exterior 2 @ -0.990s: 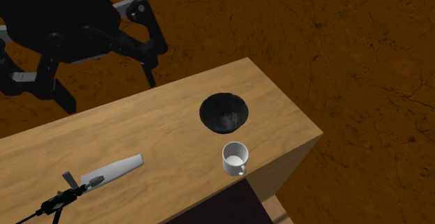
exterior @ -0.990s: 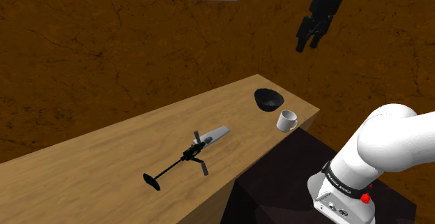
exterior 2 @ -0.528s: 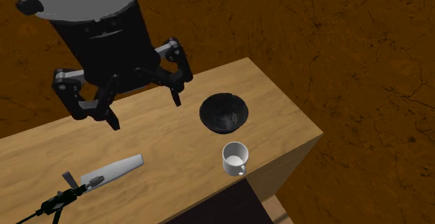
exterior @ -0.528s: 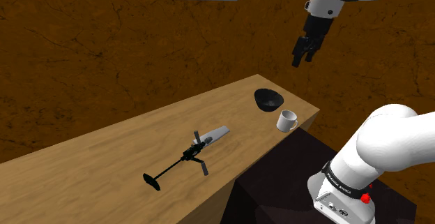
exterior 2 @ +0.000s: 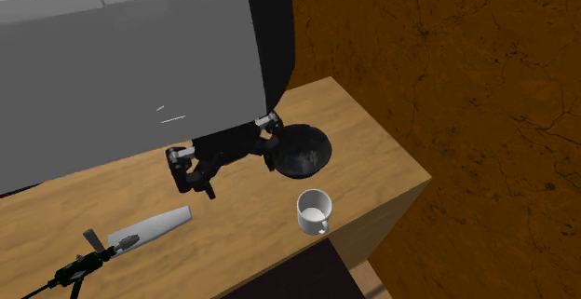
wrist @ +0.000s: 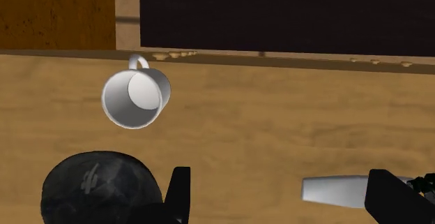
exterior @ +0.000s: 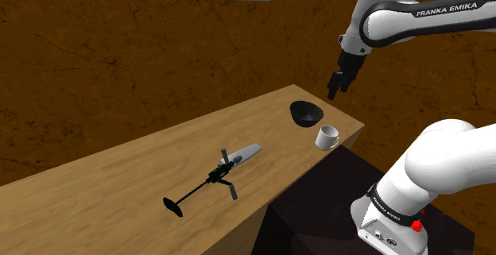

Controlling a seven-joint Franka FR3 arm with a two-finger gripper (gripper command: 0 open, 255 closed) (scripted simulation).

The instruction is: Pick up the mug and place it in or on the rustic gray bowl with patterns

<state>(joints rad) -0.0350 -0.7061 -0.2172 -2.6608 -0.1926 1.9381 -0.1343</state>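
So, the mug [exterior: 327, 137] is white, upright and open side up, sitting close to the corner of the tabletop [exterior: 119, 182], right by the edge on the stand's side. From the wrist view its handle points toward that edge [wrist: 134, 98]. Just beside it, a bit further in from the edge, is the bowl [exterior: 305, 113]. It renders dark, nearly black, with a faint mottled pattern inside [exterior 2: 307, 153]. The two don't touch, but the gap is small.

My pincer [exterior: 336, 86] hangs well above that corner with the fingers spread wide and nothing between them. In the wrist view [wrist: 286, 202] the mug sits off to one side of the fingers, not between them, and the bowl [wrist: 97, 188] is right next to one finger. So I'd call this the approach stage, with the grab not yet made.

Here's what worries me:
- The mug is so near the edge that any sideways bump on the way down could shove it off the tabletop.
- The bowl is tight against it, so a finger dropping on that side might clip the bowl's rim and drag both.
- If a finger lands on the handle or the lip instead of straddling the wall, the mug will probably twist or tip.
- The bowl looks shallow and only about twice as wide as the mug, so a sloppy release could leave it leaning or rolling back out.

The grey flat piece [exterior: 246, 152] further along the tabletop is well apart, so no trouble there.
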